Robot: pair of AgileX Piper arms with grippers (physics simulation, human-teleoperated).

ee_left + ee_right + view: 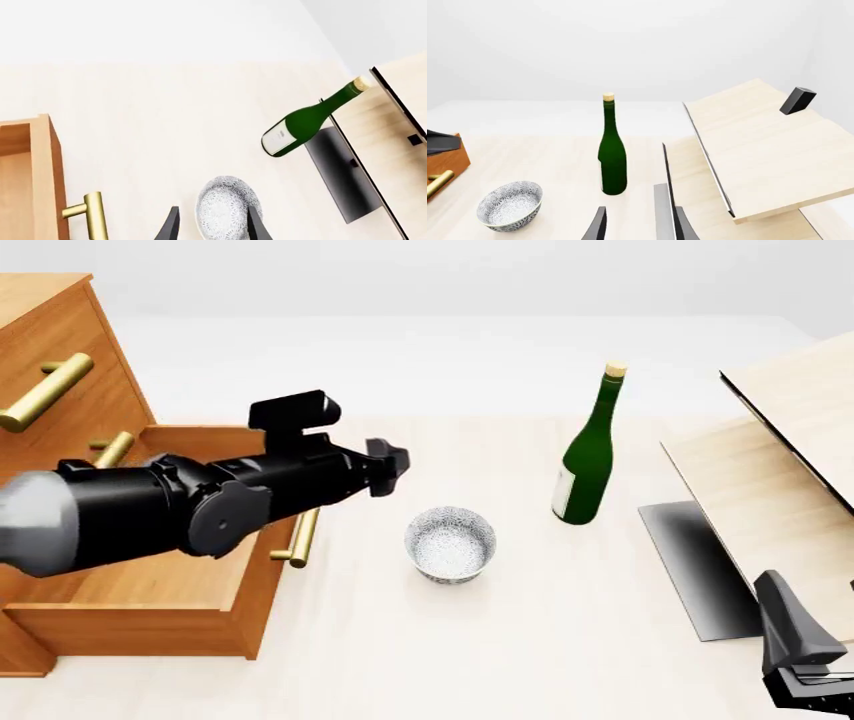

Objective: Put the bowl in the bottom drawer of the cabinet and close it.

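Note:
The speckled white-grey bowl (pixel 451 543) stands upright on the table, just right of the cabinet (pixel 60 340). The bottom drawer (pixel 134 625) is pulled out, and its brass handle (pixel 304 535) faces the bowl. My left gripper (pixel 387 465) hovers open above and left of the bowl, near the drawer's front. In the left wrist view the bowl (pixel 227 207) shows between the spread fingers of the left gripper (pixel 212 227), beside the drawer (pixel 40 170). My right gripper (pixel 801 660) waits low at the near right, and the right wrist view shows the right gripper (pixel 639 227) open and empty, with the bowl (pixel 510 205) far off.
A tall green bottle (pixel 587 455) stands behind and right of the bowl. Pale wood panels (pixel 787 470) with a dark base lean at the right. The two upper drawers are shut, their brass handles (pixel 47 390) sticking out.

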